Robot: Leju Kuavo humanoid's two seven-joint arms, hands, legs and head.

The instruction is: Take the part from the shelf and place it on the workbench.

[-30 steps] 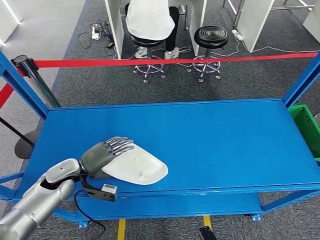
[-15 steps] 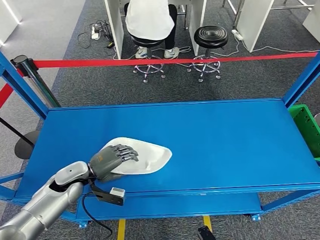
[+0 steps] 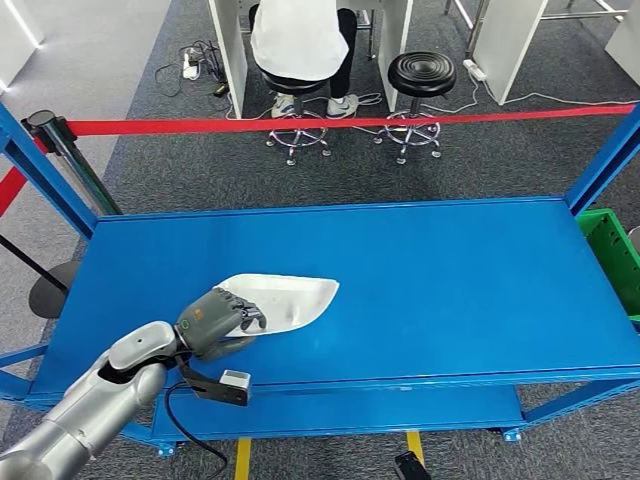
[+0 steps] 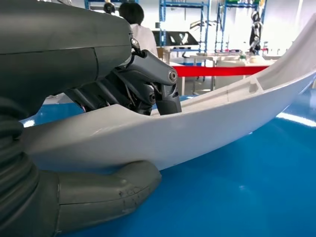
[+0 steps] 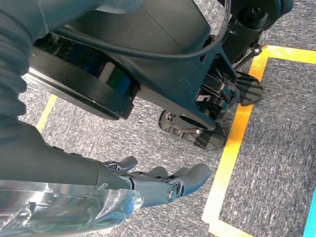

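A: Where is the part right now?

B: The white part (image 3: pixel 290 300) lies on the blue shelf (image 3: pixel 453 290), toward the robot's left and near the front edge. Its pointed end aims to the robot's right, and in the left wrist view the far end of the white part (image 4: pixel 231 111) rises off the blue surface while the near end sits low.

A: And the left hand?

B: The left hand (image 3: pixel 215 320) grips the near end of the part. In the left wrist view the dark fingers (image 4: pixel 164 94) curl over the part's upper rim and the thick grey thumb (image 4: pixel 108 190) lies under it, so the shell is clamped between them.

A: What about the right hand?

B: The right hand (image 5: pixel 156 185) hangs over grey carpet with a yellow floor line (image 5: pixel 231 153) beside it. Its fingers are extended and slightly apart, and it holds nothing.

A: Anything else around the shelf?

B: A red barrier tape (image 3: pixel 340 123) runs across behind the shelf. Beyond it a person in a white top (image 3: pixel 298 40) sits on a stool, with a black stool (image 3: pixel 421 75) just beside them. A green bin (image 3: pixel 615 250) shows at the shelf's right end.
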